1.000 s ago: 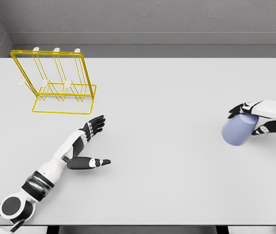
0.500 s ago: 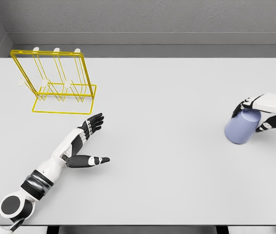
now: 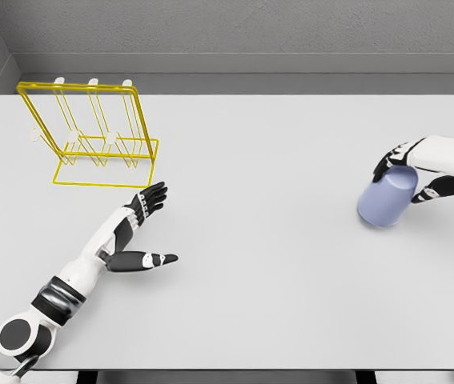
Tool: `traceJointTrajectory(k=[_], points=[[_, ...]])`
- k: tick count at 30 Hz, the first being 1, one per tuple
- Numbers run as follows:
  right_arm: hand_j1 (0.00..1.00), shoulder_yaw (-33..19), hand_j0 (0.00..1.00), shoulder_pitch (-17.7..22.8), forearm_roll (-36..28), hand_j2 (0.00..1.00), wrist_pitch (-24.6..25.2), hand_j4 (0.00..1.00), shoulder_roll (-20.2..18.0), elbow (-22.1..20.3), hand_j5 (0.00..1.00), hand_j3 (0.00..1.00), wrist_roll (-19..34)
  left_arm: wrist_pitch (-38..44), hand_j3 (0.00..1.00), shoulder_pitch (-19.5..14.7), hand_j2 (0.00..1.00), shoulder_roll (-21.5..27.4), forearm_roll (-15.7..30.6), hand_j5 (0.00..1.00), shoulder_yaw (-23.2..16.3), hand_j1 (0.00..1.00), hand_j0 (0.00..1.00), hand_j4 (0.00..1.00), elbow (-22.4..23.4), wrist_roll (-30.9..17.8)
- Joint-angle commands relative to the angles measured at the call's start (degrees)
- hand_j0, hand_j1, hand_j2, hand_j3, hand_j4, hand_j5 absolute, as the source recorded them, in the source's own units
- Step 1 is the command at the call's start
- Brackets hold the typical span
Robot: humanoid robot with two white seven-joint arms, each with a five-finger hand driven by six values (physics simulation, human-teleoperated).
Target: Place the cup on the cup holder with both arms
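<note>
Gripping the pale blue cup (image 3: 386,201) from above, my right hand (image 3: 415,170) has its dark fingers (image 3: 387,162) curled over the base end while the thumb presses the near side. The cup is tilted, its wider mouth angled down and toward the left, at the far right of the white table (image 3: 275,264). Whether its lower rim touches the tabletop I cannot tell. My right forearm comes in level from the picture's right edge, only the wrist and a short white stretch of it in view.

My left hand (image 3: 140,228) holds nothing: its fingers are stretched out straight toward the yellow wire cup holder (image 3: 90,136), the thumb splayed wide to the right. The left arm runs up diagonally from the lower left corner, low over the table, fingertips just short of the holder's base frame.

That holder stands upright at the table's back left, its pegs bare and pale-tipped, well apart from the cup. Between the two hands lies a broad, bare sweep of tabletop; a grey wall rises behind the table's far edge.
</note>
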Motion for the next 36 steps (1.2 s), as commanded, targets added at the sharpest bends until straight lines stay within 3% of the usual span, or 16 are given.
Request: traceJointTrajectory(k=[1, 36], points=[[0.63, 0.0, 0.63, 0.0, -0.4, 0.63, 0.1, 0.63, 0.0, -0.7, 0.63, 0.63, 0.0, 0.0, 1.00, 0.0, 1.00, 0.0, 0.0, 1.00, 0.1, 1.00, 1.00, 1.00, 0.0, -0.1], [0.63, 0.0, 0.63, -1.6, -0.2, 0.63, 0.1, 0.63, 5.3, -4.6, 0.63, 0.63, 0.3, 0.0, 1.00, 1.6, 1.00, -0.2, 0.0, 1.00, 1.0, 1.00, 1.00, 1.00, -0.6, -0.3]])
